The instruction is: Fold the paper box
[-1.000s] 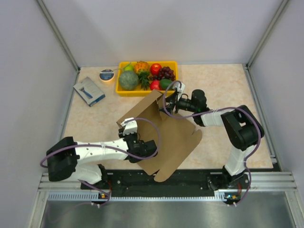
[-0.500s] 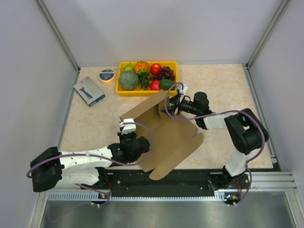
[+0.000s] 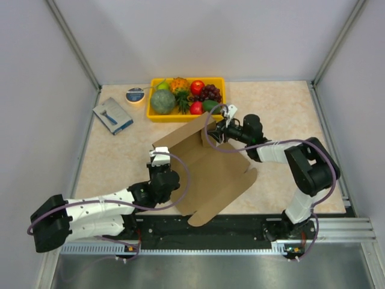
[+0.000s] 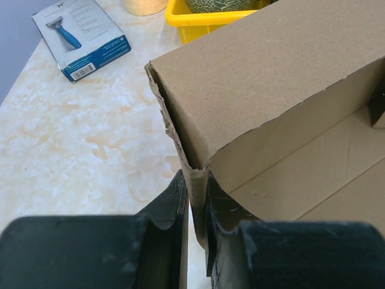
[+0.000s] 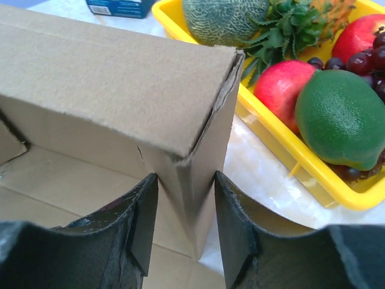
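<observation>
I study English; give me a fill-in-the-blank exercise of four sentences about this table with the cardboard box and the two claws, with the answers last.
1. The fruit lies in a tray whose colour is ___.
2. The left claw is ___ (open/shut) on one corner of the paper box.
3. The right claw has the other raised corner ___ its fingers.
4. The blue-and-grey packet lies on the ___ arm's side of the table.
Missing words: yellow; shut; between; left.
</observation>
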Controlling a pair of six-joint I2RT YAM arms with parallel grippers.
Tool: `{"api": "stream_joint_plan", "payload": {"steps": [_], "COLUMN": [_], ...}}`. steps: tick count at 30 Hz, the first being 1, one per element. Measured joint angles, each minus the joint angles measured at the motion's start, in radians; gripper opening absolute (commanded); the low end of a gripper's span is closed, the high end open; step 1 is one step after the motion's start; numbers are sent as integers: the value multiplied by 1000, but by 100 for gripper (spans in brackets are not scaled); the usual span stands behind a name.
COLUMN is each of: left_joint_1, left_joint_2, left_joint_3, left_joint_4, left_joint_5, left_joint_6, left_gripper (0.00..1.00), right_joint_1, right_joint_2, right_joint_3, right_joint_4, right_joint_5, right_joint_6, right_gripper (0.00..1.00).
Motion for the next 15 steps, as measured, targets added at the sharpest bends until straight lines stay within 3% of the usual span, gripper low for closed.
{"api": "stream_joint_plan", "payload": {"steps": [4, 5, 6, 8, 11, 15], "left_joint_1": [1, 1, 1, 0, 2, 5], "left_joint_2": [13, 17, 20, 22, 22, 22], "left_joint_3": [0, 0, 0, 0, -1, -5], "left_joint_4": [19, 23, 28, 45, 46, 45], "left_joint_5": [12, 12, 14, 41, 57, 54], "left_joint_6": [15, 17, 18, 18, 19, 18], "left_gripper": [10, 10, 10, 9, 10, 10], "right_joint_1": [32, 40, 45, 54, 63, 64], "right_joint_2": [20, 27, 35, 59, 84, 112], "right_joint_3": [3, 8, 18, 46, 69, 105], "right_joint_4": [6, 5, 3, -1, -5, -14], "right_joint_5": [91, 111, 126, 155, 169, 166], "right_joint_6": [-28, -37, -41, -56, -77, -89], "right_gripper": [50, 61, 62, 61, 48, 50]}}
